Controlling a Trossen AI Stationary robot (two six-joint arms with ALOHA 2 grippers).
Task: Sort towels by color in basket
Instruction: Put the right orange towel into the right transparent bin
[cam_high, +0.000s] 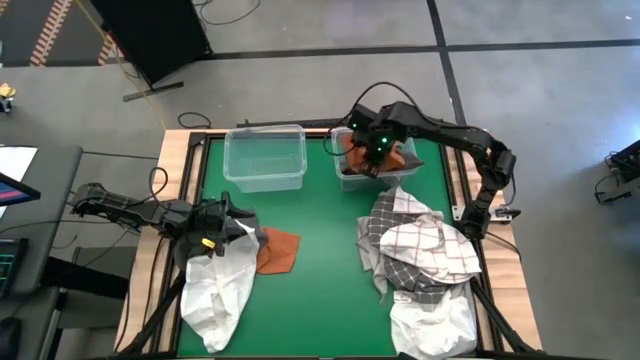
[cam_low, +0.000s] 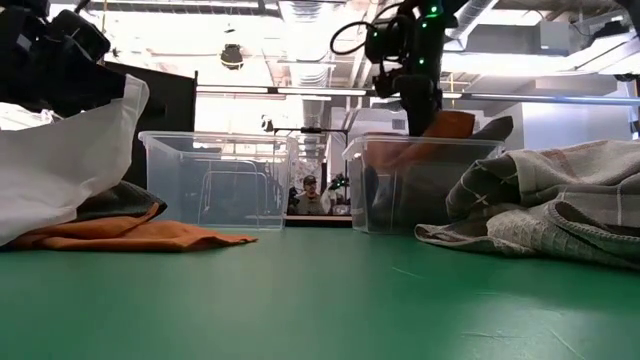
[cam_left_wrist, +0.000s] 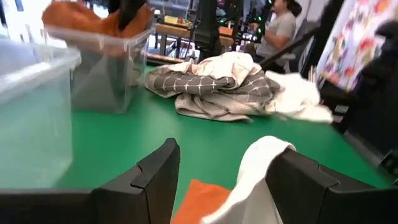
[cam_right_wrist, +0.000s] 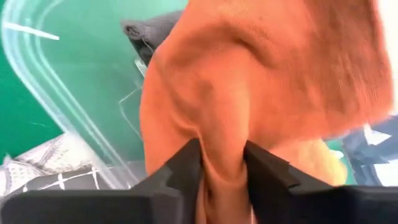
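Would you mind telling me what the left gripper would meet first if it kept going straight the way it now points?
Probably the checked towel across the green table; nothing stands between, though the left gripper has a white towel hanging from one finger, and depth is uncertain.

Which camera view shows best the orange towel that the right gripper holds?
The right wrist view: the orange towel fills it, pinched in the right gripper. The high view shows a small part at the bin. The low view shows it above the bin's rim; the left wrist view, far off.

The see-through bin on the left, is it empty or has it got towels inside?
Empty. The left clear bin shows only green table through its bottom from above, and the low view looks straight through it. The right bin holds an orange towel.
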